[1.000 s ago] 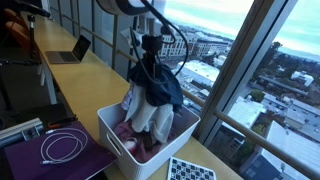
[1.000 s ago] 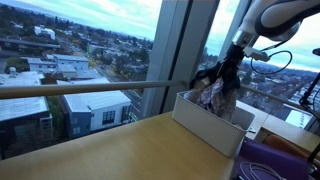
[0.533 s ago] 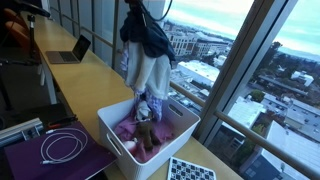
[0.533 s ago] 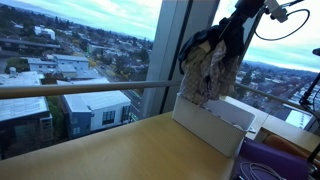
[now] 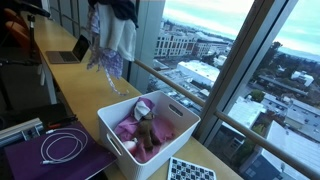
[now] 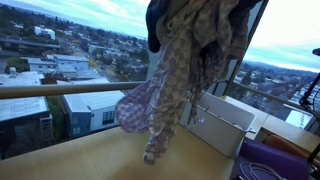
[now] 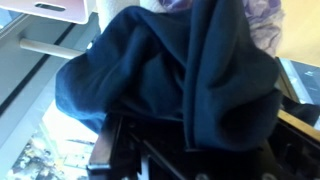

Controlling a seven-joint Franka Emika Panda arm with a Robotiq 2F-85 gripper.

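Your gripper [image 7: 190, 158] is closed on a bundle of clothes [image 5: 115, 35]. In the wrist view the navy garment [image 7: 180, 75] covers the fingertips, so the grip probably has to be judged from how the cloth hangs from it. The bundle is high in the air and off to one side of the white bin [image 5: 125, 150], over the table [image 5: 85, 80] between the bin and the laptop [image 5: 70, 50]. A patterned piece [image 6: 165, 100] trails below the navy one, and its hem looks low over the tabletop in an exterior view. Pink clothes [image 5: 140, 130] lie inside the bin, apart from what you hold.

This reads as the carry stage: the load is up, clear of the bin and not set down anywhere. Any move from here calls for a steady wrist and room for that long loose tail, which could drag on the table or slip free if the pinch is shallow. Keep it away from the white cable [image 5: 62, 147] too.
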